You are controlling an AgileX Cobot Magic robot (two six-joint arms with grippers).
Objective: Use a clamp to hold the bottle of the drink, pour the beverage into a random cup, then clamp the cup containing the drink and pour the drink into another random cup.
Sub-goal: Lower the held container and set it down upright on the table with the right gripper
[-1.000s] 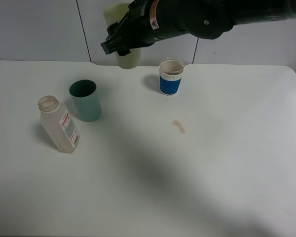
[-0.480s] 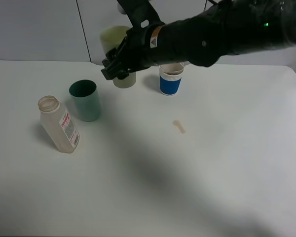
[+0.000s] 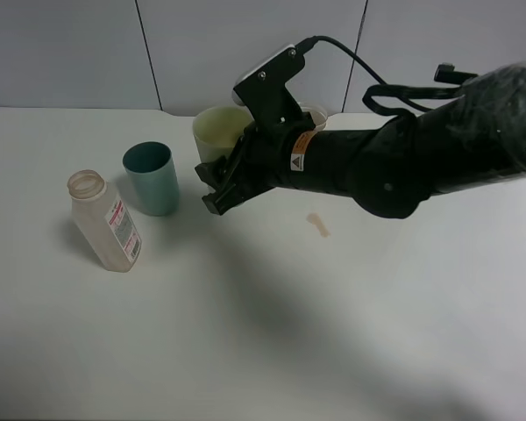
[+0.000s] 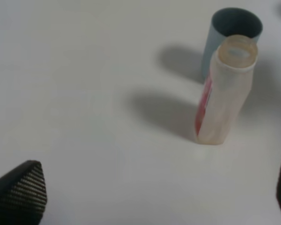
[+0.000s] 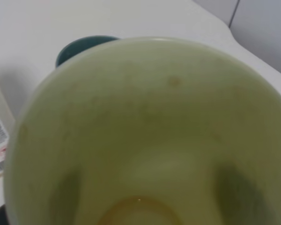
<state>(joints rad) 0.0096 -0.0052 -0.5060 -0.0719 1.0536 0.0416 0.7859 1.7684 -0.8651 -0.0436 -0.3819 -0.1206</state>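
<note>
Since a second ago the right arm has swung down and forward — the yellow-green cup [image 3: 221, 130] was up against the back wall, now it's low over the worktop [image 3: 245, 333] and roughly upright, just left of where the blue cup sits.

Left to right: the bottle [image 3: 104, 220] stands near the left edge, cap off, leaning a bit and looking empty. It's clear plastic, wide mouth, sloped shoulders, white label with red print. The left gripper [image 4: 145, 206] is off to the side, back from it, with its jaws wide apart, holding nothing. Next is the teal tumbler [image 3: 152, 178], smooth matte plastic, tapered, untouched as far as I can tell. Then the right gripper [image 3: 223, 184], jaws clenched on the yellow-green cup. The wrist view looks straight into it: pale, slightly stained walls and a small puddle of brown drink [image 5: 133, 212] at the bottom. The blue cup [image 3: 315, 112] is almost all hidden behind the arm — only a bit of white rim shows. A small brownish spill [image 3: 318, 224] sits on the worktop just right of the middle.

So my read: the bottle pour is done and the cup is picked up. Whether the second pour has happened I can't tell, since the blue cup's inside is hidden.
</note>
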